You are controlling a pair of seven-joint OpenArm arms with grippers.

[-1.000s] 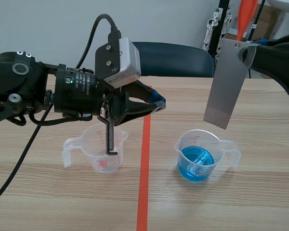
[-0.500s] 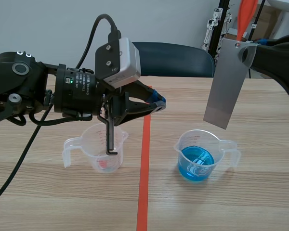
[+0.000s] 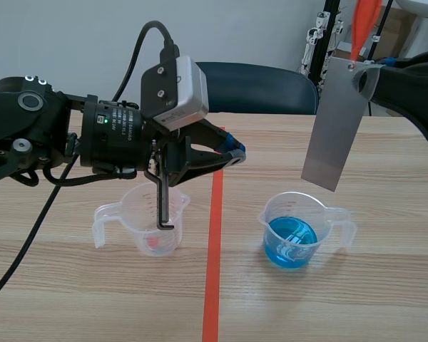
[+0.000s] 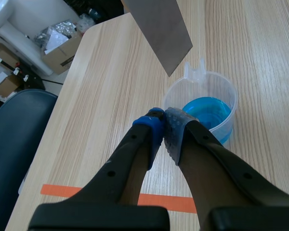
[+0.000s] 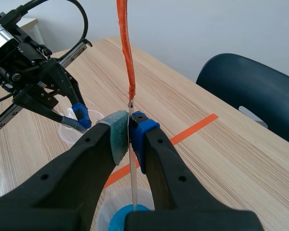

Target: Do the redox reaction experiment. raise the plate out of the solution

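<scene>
Worktop (image 3: 385,299) unchanged: right jaws stay clenched on plate (image 3: 333,128), hanging clear above blue solution (image 3: 291,244), left jaws closed empty, so raise looks done.

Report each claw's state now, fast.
Left claw: closed, holding nothing.
Right claw: closed on the metal plate, which hangs out of the blue solution.

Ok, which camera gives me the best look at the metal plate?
The scene view: the plate shows its whole grey face, hanging clear above the beaker of blue solution. The left wrist view catches only its lower corner; the right wrist view sees it edge-on, pinched in the right gripper.
</scene>
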